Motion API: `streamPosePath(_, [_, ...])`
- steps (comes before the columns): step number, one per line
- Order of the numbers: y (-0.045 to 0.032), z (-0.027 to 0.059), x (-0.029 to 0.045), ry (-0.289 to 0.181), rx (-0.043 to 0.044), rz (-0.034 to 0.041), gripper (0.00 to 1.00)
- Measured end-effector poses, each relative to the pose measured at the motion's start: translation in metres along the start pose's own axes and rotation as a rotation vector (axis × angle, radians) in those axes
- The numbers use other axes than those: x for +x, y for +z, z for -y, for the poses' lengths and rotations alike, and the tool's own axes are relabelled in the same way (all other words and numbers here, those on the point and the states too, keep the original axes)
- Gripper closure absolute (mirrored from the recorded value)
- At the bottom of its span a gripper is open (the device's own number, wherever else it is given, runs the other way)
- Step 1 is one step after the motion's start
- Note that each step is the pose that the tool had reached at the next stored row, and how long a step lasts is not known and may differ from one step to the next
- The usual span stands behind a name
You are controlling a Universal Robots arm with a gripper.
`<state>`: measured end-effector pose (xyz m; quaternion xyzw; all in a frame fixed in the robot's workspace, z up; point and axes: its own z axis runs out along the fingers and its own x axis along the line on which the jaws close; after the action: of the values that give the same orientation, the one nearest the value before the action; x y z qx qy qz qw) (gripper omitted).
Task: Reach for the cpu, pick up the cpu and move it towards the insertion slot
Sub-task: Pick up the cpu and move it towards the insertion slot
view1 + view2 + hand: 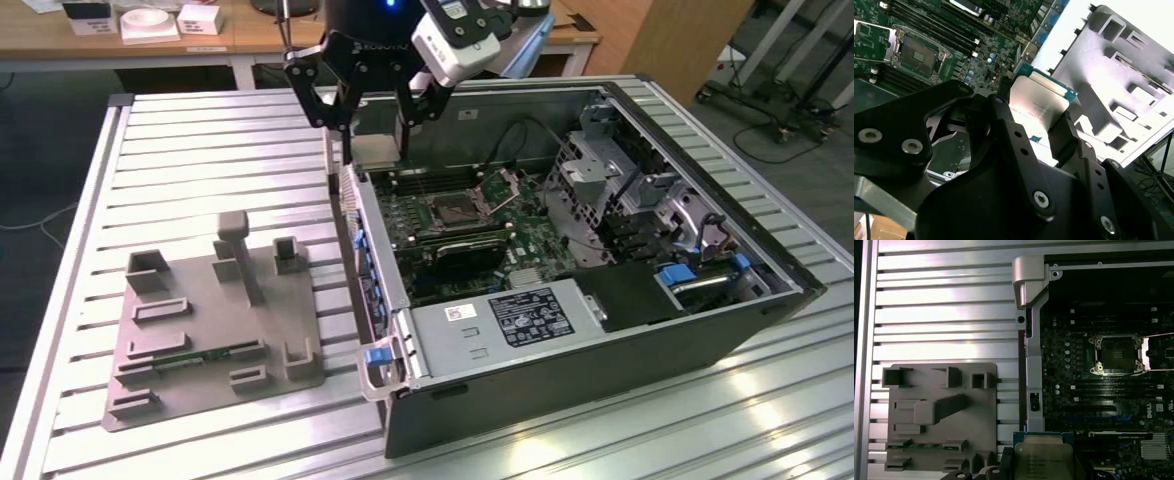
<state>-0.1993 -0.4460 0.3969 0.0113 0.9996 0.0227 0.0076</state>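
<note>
Gripper [1036, 117] is pinching the cpu [1035, 102], upper centre of the exterior view. Carry step now; needs squaring up over the insertion slot [458, 210], mid-frame.

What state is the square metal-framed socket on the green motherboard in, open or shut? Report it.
Open: the square metal-framed socket shows its dark centre, its hinged metal plate swung aside.

Tray [200, 330] on the worktop [200, 160] toward the exterior view's left, open computer case [587, 300] just beside it on the right, insertion slot [454, 210] inside on the motherboard [527, 240], cpu [375, 151] between the fingers [324, 110] near the case's far left corner.
</note>
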Motion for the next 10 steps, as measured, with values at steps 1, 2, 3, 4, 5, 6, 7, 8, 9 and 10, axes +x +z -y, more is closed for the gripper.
streamPosePath(1, [0.0000, 0.0000, -0.0003, 0.000, 0.0000, 0.0000, 0.46])
streamPosePath(2, [0.0000, 0.0000, -0.0006, 0.000, 0.0000, 0.0000, 0.46])
streamPosePath(3, [0.0000, 0.0000, -0.0009, 0.000, 0.0000, 0.0000, 0.46])
streamPosePath(4, [0.0000, 0.0000, -0.0012, 0.000, 0.0001, -0.0001, 0.46])
streamPosePath(5, [0.0001, 0.0000, -0.0014, 0.000, 0.0001, 0.0000, 0.46])
streamPosePath(6, [0.0001, 0.0000, -0.0016, 0.000, 0.0001, 0.0000, 0.46])
streamPosePath(7, [0.0001, 0.0000, -0.0019, 0.000, 0.0001, -0.0001, 0.46])
streamPosePath(8, [0.0001, 0.0000, -0.0021, 0.000, 0.0001, 0.0000, 0.46])
streamPosePath(9, [0.0002, 0.0000, -0.0024, 0.000, 0.0001, 0.0000, 0.46])
streamPosePath(10, [0.0002, 0.0000, -0.0027, 0.000, 0.0000, 0.0000, 0.46])
